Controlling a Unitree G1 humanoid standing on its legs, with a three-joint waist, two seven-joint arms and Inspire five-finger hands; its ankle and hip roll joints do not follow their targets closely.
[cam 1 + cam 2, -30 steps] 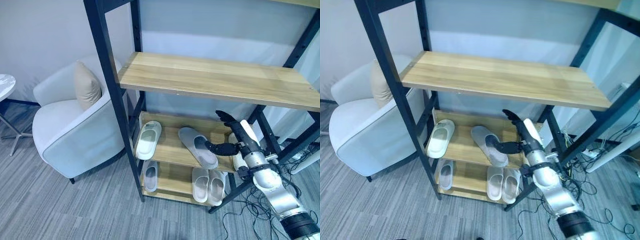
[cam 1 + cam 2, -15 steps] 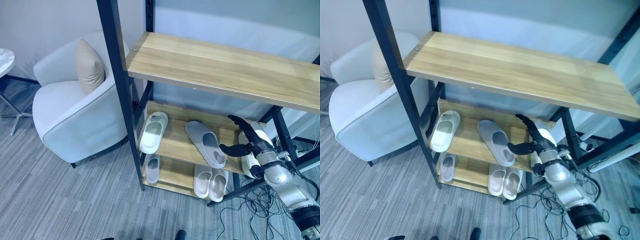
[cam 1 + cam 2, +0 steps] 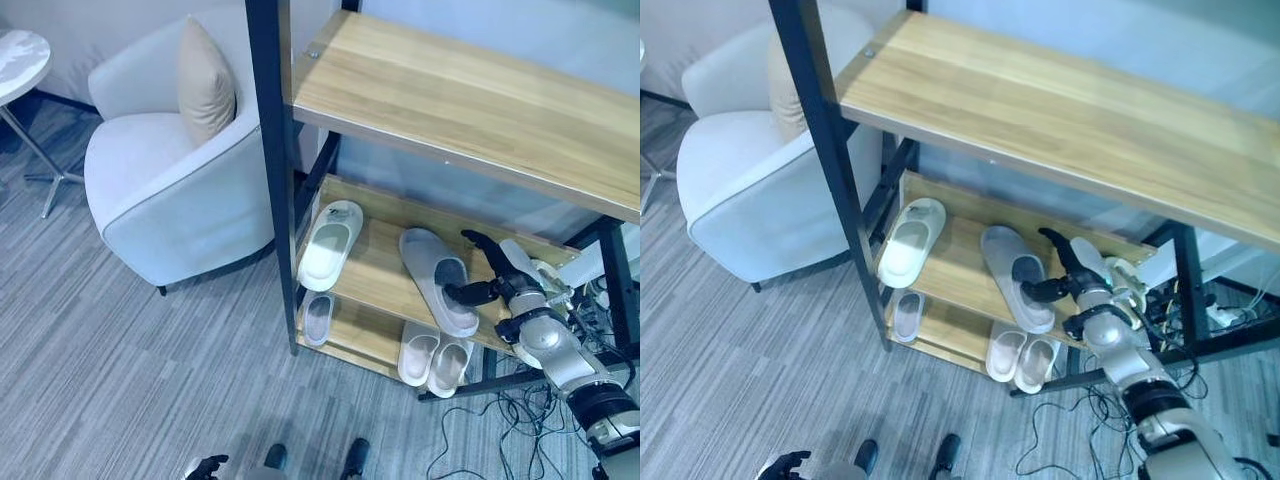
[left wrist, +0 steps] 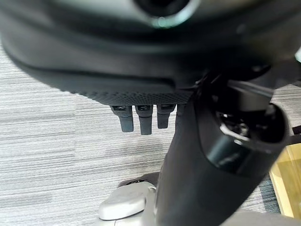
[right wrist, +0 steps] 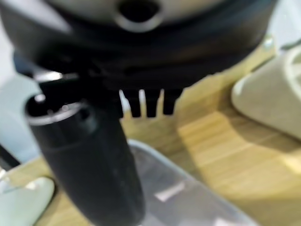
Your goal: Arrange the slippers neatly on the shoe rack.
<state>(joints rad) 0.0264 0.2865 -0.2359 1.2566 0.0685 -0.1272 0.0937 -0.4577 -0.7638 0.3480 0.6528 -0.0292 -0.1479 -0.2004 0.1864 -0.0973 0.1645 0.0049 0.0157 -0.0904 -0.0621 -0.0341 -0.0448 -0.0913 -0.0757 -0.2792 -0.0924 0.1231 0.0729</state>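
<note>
The right hand point(image 3: 500, 275) reaches into the middle shelf of the shoe rack point(image 3: 268, 150), fingers spread and relaxed, its thumb at the foot opening of a grey slipper point(image 3: 438, 281) that lies slanted on the pale wood, with a white slipper point(image 3: 330, 244) well to its left. Three more slippers sit on the bottom shelf: a small one point(image 3: 318, 318) at the left and a pair point(image 3: 434, 357) at the right. Black metal posts frame the wooden boards, a rounded white armchair point(image 3: 170, 190) with a beige cushion point(image 3: 205, 84) stands beside the rack on grey striped carpet point(image 3: 120, 370), and the left hand point(image 4: 141, 120) hangs over that carpet with fingers straight.

We see our right hand point(image 5: 94, 155) close up, thumb large at seven o'clock, straight fingers point(image 5: 146, 104) reaching over a wooden shelf point(image 5: 221, 150). A pale slipper point(image 5: 270, 92) lies at three o'clock, another point(image 5: 23, 202) at eight o'clock.
</note>
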